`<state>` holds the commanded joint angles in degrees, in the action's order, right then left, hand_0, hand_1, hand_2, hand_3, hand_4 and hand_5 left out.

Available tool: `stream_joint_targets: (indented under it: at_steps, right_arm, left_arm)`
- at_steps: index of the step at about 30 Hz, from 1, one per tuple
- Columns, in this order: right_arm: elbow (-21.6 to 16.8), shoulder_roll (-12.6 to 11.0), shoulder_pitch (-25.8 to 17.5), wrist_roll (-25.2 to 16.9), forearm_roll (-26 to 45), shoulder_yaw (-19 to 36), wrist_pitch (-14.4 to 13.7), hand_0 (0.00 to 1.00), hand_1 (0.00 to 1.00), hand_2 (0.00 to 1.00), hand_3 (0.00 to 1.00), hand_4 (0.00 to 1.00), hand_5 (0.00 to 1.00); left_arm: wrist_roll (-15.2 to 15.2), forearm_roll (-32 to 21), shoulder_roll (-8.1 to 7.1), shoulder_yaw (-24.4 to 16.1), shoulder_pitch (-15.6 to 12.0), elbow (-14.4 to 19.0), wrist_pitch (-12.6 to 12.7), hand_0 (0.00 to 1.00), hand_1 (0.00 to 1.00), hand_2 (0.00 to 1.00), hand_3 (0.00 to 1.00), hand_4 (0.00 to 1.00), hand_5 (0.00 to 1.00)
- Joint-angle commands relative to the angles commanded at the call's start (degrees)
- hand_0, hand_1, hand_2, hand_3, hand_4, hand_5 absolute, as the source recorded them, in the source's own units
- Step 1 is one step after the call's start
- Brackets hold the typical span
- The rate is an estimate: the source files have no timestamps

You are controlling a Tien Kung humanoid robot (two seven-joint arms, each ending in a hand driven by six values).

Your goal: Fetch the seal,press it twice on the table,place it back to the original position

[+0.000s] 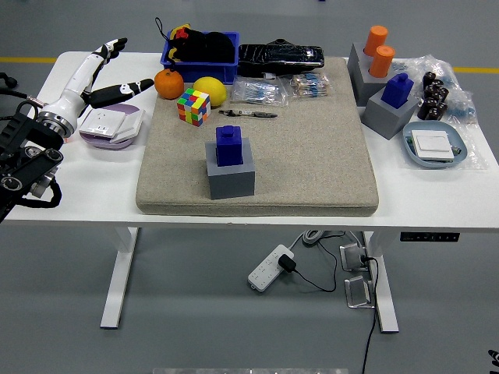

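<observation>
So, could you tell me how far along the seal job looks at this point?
It looks finished or not yet begun; one frame cannot say which. The blue seal sits upright in its grey holder on the beige mat, with nothing touching it. Nothing is in hand: the left hand is open over the table's far left corner, well away from the seal. No stamp marks are visible on the mat.

You have one view only, the head view. It sits high on the robot's side and looks forward and down over the white table [437,199], whose near edge runs across the middle of the frame. It stands far enough back to take in the full table width, its legs and the grey floor [234,335] below. The left arm [31,152] enters at the left edge.
</observation>
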<state>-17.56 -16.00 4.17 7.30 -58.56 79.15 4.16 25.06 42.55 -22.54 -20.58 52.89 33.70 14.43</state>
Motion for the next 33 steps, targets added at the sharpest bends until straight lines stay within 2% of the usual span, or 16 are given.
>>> stream_joint_targets:
  at_steps: [5,6,13,22,24,33]
  right_arm:
    - [0.07,0.42,0.13,0.01,-1.71,1.15,-1.27,0.854,0.753,0.712,0.744,0.846,0.553]
    - [0.03,0.42,0.18,0.14,-1.78,1.14,-1.25,0.889,0.814,0.786,0.787,0.985,0.717]
    - [-0.18,0.3,0.36,-0.29,-1.49,-0.21,-1.98,0.891,0.813,0.786,0.785,0.978,0.719]
    - [1.15,0.81,-2.05,1.11,-2.09,1.73,-0.48,0.879,0.794,0.765,0.765,0.948,0.687]
    - [1.29,0.76,-2.16,1.56,-2.0,1.48,-0.09,0.868,0.781,0.75,0.754,0.916,0.657]
    - [1.75,0.63,-0.65,2.39,-1.29,-0.01,0.18,0.865,0.773,0.743,0.75,0.9,0.643]
  left_arm:
    - [-0.28,-1.09,-0.35,1.56,-1.0,-1.73,-0.27,0.955,0.998,0.989,0.94,0.979,0.506]
    - [-0.31,-1.18,-0.39,1.68,-1.14,-1.92,-0.31,0.953,0.998,0.988,0.94,0.97,0.498]
    - [-0.64,-2.33,-0.18,2.59,-2.22,-4.44,-0.64,0.949,0.998,0.986,0.936,0.965,0.494]
    - [-1.18,-3.78,-0.16,3.02,-5.09,-7.12,-1.2,0.949,0.998,0.985,0.934,0.964,0.498]
    - [-1.36,-3.94,-0.3,3.17,-5.28,-7.41,-1.32,0.946,0.996,0.978,0.932,0.958,0.499]
    - [-2.06,-4.22,-1.08,4.29,-5.16,-8.58,-1.72,0.945,0.992,0.97,0.931,0.95,0.496]
